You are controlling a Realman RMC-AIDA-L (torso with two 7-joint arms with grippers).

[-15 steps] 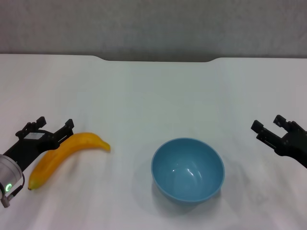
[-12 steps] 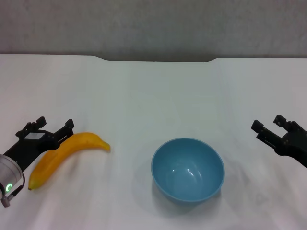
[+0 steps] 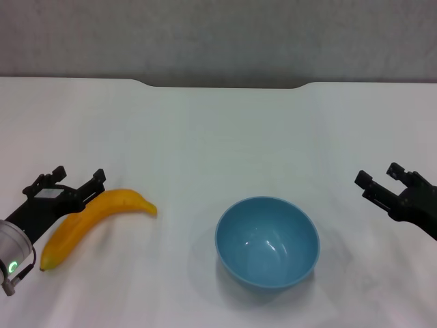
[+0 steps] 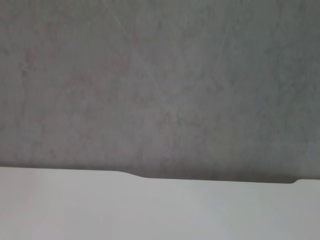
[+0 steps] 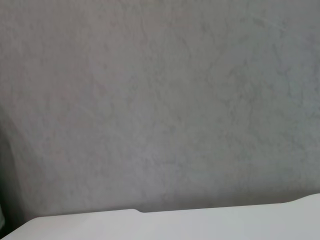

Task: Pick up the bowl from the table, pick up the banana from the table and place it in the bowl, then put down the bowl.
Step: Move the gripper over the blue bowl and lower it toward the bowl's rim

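Note:
The light blue bowl (image 3: 268,242) stands upright and empty on the white table (image 3: 218,137), front centre. The yellow-orange banana (image 3: 92,221) lies flat on the table at the front left. My left gripper (image 3: 76,179) is open just above the banana's left part, its fingers apart and holding nothing. My right gripper (image 3: 379,175) is open and empty at the right edge, well to the right of the bowl. Both wrist views show only the table's far edge (image 4: 150,210) and the grey wall.
The table's far edge has a shallow notch (image 3: 222,85) in the middle. A grey wall (image 3: 218,34) stands behind the table.
My right gripper has shifted very slightly to the left, toward the bowl. The left gripper, banana and bowl have not moved.

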